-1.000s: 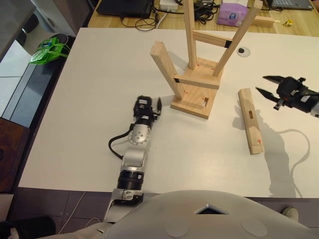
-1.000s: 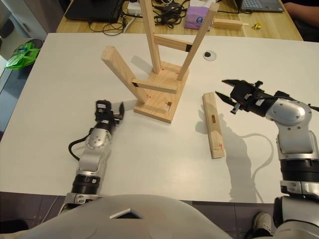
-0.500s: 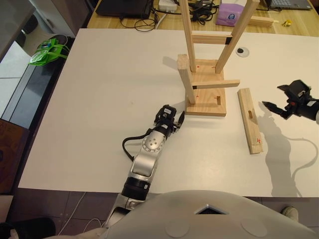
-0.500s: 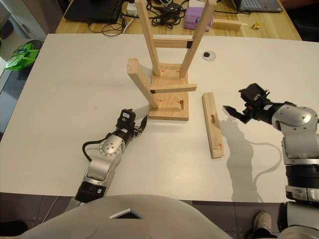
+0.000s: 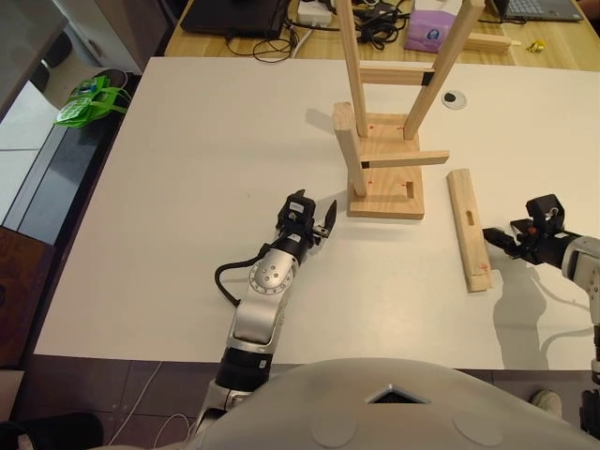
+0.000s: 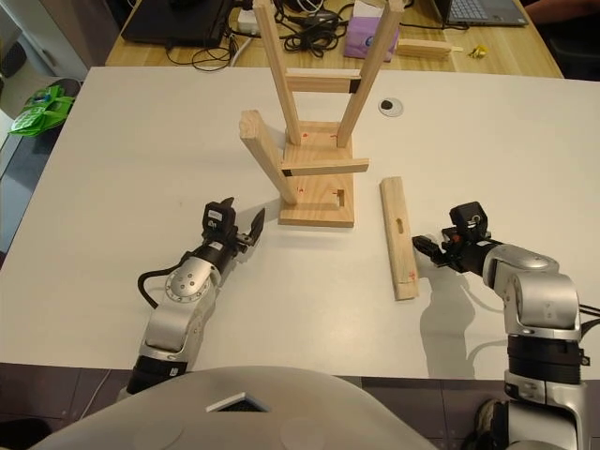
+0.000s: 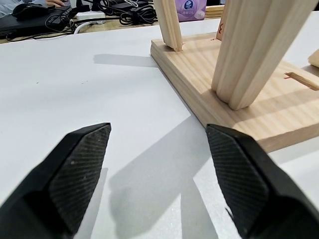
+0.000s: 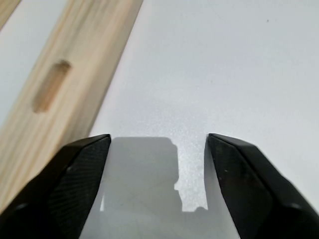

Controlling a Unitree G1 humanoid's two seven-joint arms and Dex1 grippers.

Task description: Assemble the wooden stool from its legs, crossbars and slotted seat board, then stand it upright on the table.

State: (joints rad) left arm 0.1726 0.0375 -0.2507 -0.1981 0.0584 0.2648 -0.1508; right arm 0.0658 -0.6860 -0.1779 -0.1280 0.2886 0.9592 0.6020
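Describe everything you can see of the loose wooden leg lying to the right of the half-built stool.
The loose leg is a straight bar of pale, bare wood. It lies flat on the white table, apart from the seat board, running from far to near. An oval slot is cut into its upper face near the middle, and a small red mark sits by its near end. The open right gripper is low on the table beside its near half, not around it.
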